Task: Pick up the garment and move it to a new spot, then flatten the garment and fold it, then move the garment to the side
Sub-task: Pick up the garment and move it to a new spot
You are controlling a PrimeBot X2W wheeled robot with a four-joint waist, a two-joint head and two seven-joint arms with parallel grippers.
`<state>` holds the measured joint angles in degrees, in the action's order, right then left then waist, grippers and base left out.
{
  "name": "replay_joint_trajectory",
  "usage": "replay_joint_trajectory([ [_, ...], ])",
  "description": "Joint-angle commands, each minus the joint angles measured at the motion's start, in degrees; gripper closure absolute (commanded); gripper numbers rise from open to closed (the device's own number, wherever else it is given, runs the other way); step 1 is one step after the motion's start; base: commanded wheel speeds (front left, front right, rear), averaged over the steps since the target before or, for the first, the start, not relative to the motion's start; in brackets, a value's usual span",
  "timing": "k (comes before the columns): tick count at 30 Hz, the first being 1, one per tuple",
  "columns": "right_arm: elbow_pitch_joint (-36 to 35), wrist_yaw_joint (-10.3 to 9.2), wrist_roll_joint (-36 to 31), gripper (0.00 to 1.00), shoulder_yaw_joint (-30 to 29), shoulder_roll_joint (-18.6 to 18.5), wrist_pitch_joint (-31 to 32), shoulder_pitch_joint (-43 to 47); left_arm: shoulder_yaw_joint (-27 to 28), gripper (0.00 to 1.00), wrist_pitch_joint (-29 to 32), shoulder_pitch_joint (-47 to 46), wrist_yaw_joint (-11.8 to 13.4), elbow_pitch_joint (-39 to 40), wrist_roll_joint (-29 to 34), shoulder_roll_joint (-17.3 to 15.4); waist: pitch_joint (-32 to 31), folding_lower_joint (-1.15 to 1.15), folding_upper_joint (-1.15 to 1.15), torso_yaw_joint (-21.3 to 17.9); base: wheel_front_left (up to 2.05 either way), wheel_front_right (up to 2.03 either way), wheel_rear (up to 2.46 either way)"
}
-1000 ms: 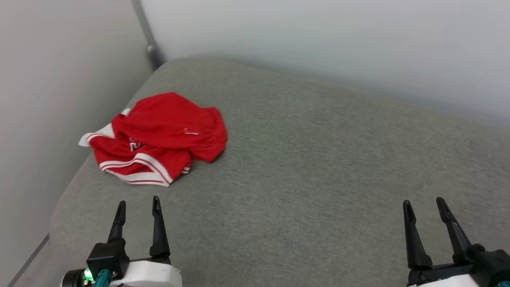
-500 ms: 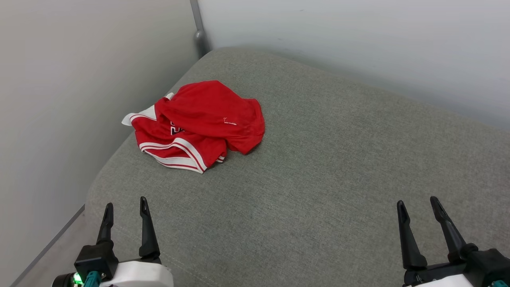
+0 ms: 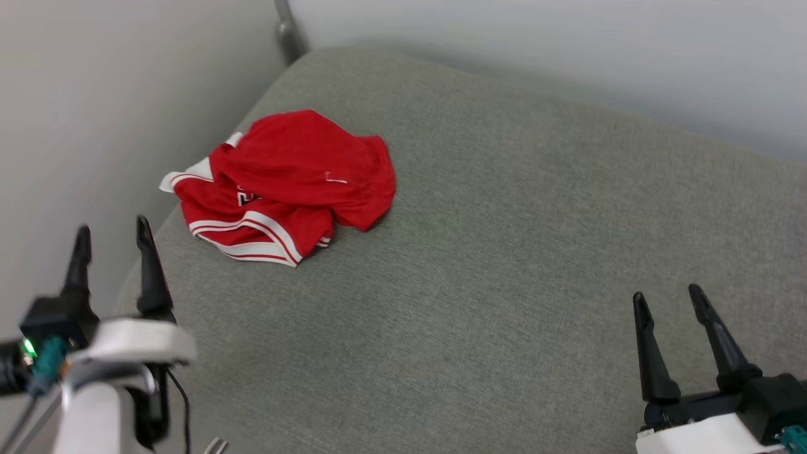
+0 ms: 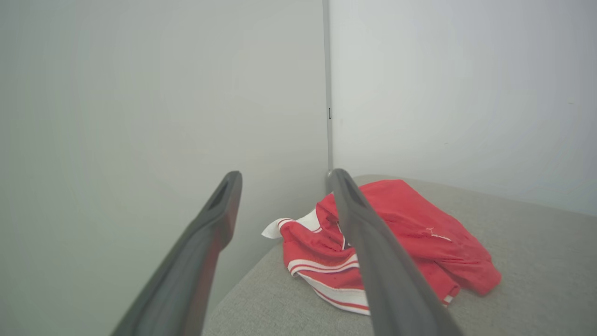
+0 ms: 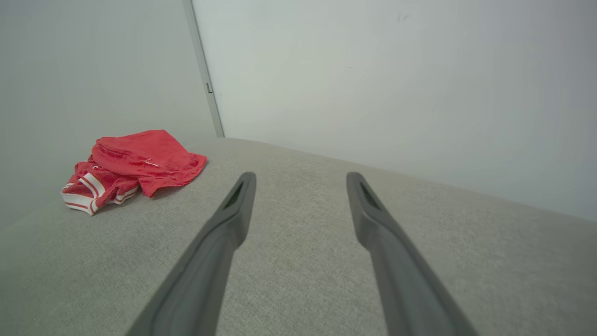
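Head view: a crumpled red garment point(image 3: 284, 170) lies on a grey cushion point(image 3: 504, 252) in a pale-walled corner.
The garment, red with a white sleeve and red-and-white striped trim, is bunched in a heap near the cushion's far left corner, close to where 2 pale walls point(image 3: 94, 94) meet. A scrap of black-and-white lettering shows in one fold. The left gripper point(image 3: 112, 226) hangs over the cushion's left edge, on the near side of the garment and not touching it, its 2 dark fingers apart and holding nothing. The right gripper point(image 3: 666, 292) sits at the lower right above bare cushion, well apart from the garment, with its fingers also apart and empty.
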<state>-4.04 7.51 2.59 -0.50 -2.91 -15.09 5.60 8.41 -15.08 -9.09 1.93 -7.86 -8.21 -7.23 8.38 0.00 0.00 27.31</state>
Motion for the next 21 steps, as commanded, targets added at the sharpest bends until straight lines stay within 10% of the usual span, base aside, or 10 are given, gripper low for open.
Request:
replay_joint_trajectory([
  [1, -0.53, -0.04, -0.78, 0.00, -0.31, 0.06, -0.12, -1.15, 0.66, 0.00, -0.13, -3.05, -0.95, -2.03, 0.49, -1.44, 2.51, 0.00, 0.00, -1.57, 0.00, 0.00, 0.00],
  [10, -2.94, -0.04, -4.12, 0.00, -2.27, 0.05, -0.12, -5.25, 1.90, 0.00, 3.75, -23.25, -5.71, -12.81, 0.55, -12.87, 11.49, 0.00, 0.00, -7.25, 0.00, 0.00, 0.00],
  [21, -6.68, -0.04, -6.56, 0.00, -2.87, 0.06, -0.13, -9.92, -6.18, 0.00, 33.76, -39.18, -9.32, -24.31, -11.63, -22.65, 20.91, 0.00, 0.00, -11.67, 0.00, 0.00, 0.00],
])
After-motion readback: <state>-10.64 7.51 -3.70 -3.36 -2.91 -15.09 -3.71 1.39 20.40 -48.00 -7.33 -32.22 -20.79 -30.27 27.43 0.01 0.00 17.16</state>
